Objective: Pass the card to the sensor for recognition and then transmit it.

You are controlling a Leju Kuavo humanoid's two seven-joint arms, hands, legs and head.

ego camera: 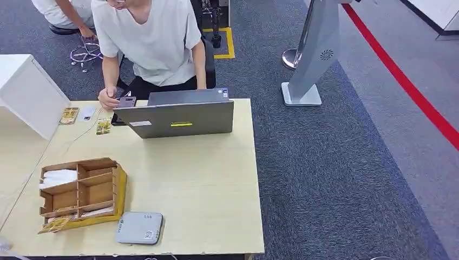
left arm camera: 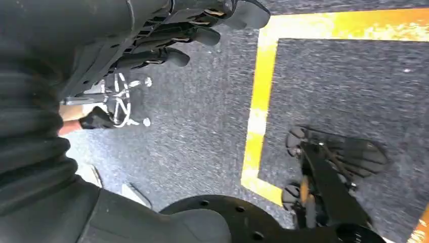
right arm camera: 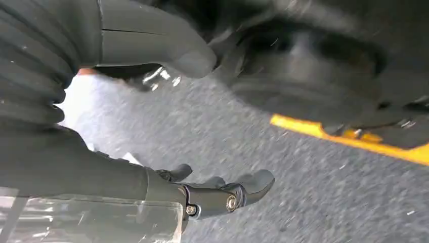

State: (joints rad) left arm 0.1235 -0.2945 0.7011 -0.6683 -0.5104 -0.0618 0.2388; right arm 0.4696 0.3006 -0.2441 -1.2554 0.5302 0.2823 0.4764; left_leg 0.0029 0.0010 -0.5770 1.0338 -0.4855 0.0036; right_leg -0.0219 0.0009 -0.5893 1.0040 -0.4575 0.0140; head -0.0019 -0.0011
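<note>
Both arms hang low over grey carpet, left hand (left arm camera: 192, 30) and right hand (right arm camera: 222, 195) empty with fingers loosely apart. Cards probably wait in the wooden compartment box (ego camera: 81, 192) (blurry there), handily beside the flat grey card sensor (ego camera: 139, 228) on the pale wooden table (ego camera: 205, 189).

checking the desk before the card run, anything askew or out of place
One thing: a card sticks out crooked from the front of the wooden organizer, partly over its edge. The grey sensor lies flat beside it.
</note>
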